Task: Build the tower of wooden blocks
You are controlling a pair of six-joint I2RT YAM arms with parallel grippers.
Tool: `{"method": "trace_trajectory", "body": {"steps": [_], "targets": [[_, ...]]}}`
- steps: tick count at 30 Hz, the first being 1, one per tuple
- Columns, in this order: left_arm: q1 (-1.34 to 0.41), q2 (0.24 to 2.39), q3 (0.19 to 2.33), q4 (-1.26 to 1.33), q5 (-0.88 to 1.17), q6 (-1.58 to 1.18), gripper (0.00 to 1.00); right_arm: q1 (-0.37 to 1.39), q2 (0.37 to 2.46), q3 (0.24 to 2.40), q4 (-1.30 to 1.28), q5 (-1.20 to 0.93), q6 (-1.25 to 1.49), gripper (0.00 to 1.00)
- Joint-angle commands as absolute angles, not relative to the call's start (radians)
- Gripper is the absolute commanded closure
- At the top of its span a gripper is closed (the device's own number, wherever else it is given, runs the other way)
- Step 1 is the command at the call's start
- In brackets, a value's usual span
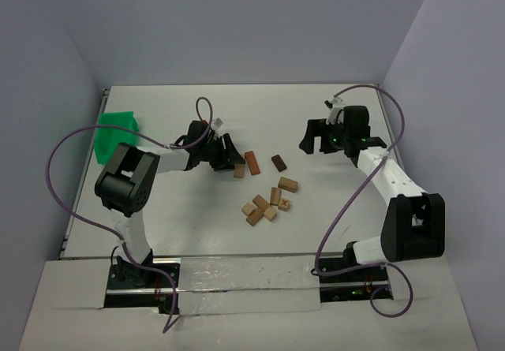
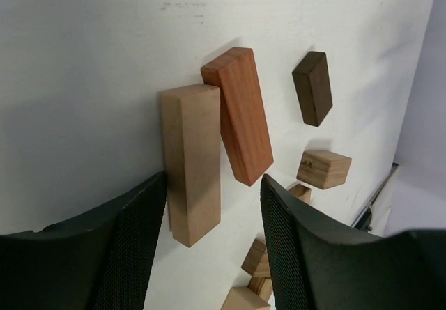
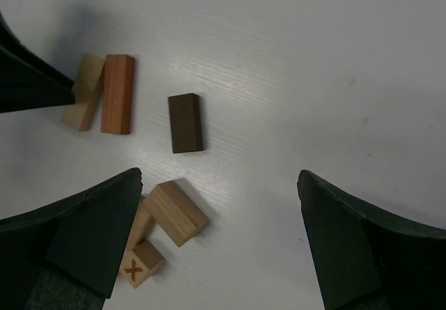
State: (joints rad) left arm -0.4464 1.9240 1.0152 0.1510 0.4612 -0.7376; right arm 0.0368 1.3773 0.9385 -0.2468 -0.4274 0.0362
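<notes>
left claw (image 2: pixel 212 179) is held part-open astride the end of the tan bar (image 2: pixel 189 157), nothing clamped | tan bar is laid on the worktop (image 2: pixel 83 59), touching the reddish bar (image 2: pixel 240 115); judged light, rigid, smooth, best pinched across its long sides | right claw (image 3: pixel 219 176) is spread wide, empty

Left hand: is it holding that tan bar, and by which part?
Nothing is held. The left hand stands open around the tan bar's near end, the bar lying on the table. The right hand is open, empty.
</notes>
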Motion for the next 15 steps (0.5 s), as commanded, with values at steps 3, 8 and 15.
{"method": "trace_trajectory", "body": {"steps": [3, 8, 15], "targets": [[-0.442, 1.89, 1.058, 0.003, 0.381, -0.607, 0.44, 0.227, 1.45, 1.038, -0.275, -0.349, 0.011, 0.02], [-0.43, 1.788, 1.045, -0.094, 0.316, -0.474, 0.56, 0.319, 1.566, 1.119, -0.288, -0.367, 0.049, 0.13], [-0.425, 1.758, 1.06, -0.213, 0.28, -0.361, 0.78, 0.424, 1.736, 1.212, -0.304, -0.428, 0.108, 0.39]]}}
